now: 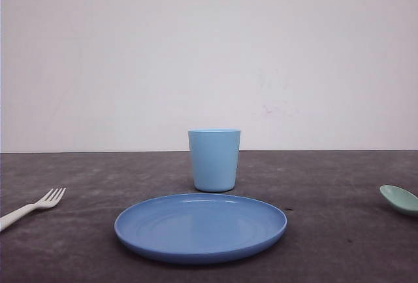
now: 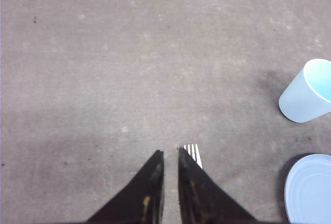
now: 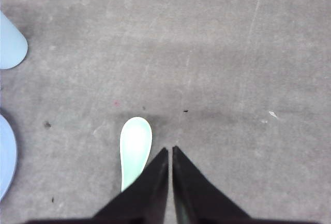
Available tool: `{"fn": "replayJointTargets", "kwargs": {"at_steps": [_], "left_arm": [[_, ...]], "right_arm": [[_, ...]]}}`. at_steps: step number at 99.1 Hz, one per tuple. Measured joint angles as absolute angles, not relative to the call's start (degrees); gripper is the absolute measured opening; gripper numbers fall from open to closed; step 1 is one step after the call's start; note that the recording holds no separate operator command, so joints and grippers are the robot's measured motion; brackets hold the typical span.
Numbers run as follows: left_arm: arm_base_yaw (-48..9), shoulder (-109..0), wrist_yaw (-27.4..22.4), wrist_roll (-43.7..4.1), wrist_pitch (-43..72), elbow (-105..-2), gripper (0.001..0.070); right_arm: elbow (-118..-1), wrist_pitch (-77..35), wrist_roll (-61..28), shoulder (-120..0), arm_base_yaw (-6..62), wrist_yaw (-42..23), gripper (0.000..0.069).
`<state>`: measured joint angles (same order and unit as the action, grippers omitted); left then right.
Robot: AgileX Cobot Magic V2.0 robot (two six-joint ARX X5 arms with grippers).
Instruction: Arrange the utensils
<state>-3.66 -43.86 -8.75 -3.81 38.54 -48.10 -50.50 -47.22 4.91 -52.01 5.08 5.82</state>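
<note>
Above the dark grey surface, the left tool hangs with its two black fingers drawn almost together, only a thin slit between them and nothing held. The white plastic fork lies just beside one fingertip, its tines peeking out from behind it. From the front, that fork rests flat at the left edge of the view, tines toward the middle, well apart from the blue round plate.

The right tool is likewise narrowed to a slit and empty. The mint-green plastic spoon lies just to one side of its tips, bowl facing up; they do not touch. Seen from the front, the spoon sits at the far right edge, also well apart from the plate. The light blue cup stands upright just behind the plate.

Risks, as I judge them: both tools sit off to the side of their utensils with no gap to take a handle, so descending like this would press or shove the utensil rather than grip it. Both pieces are thin, light plastic lying flat, so a fingertip could skid them across the surface or flip them. Each lies well in from the side edge, so a push outward is unlikely to send it off.
</note>
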Motion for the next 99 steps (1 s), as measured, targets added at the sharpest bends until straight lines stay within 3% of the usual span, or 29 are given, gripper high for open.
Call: {"fn": "replayJointTargets", "kwargs": {"at_steps": [5,16,24,41,47,66,99], "left_arm": [[-3.66,-43.88,-8.75,-3.81,38.54,-48.10,0.0093],[-3.66,-43.88,-8.75,-3.81,38.54,-48.10,0.0317],[-3.66,-43.88,-8.75,-3.77,38.54,-48.10,0.0448],[-3.66,-43.88,-8.95,-3.99,38.54,-48.10,0.0514],[-3.66,-43.88,-8.99,-4.43,38.54,-48.10,0.0516],[-5.04,-44.69,-9.26,-6.79,38.48,-47.97,0.0517],[-13.87,-51.27,-8.78,-11.57,37.08,-40.36,0.0517]], "right_arm": [[-50.50,-47.37,4.86,-52.01,5.08,5.82,0.0097],[-50.50,-47.37,4.84,-52.01,5.08,5.82,0.0352],[-50.50,-47.37,4.84,-52.01,5.08,5.82,0.0492],[-50.50,-47.37,4.84,-52.01,5.08,5.82,0.0645],[-50.50,-47.37,4.84,-52.01,5.08,5.82,0.0679],[-50.50,-47.40,4.75,-52.01,5.08,5.80,0.0680],[-50.50,-48.56,4.86,-52.01,5.08,5.80,0.0680]]}}
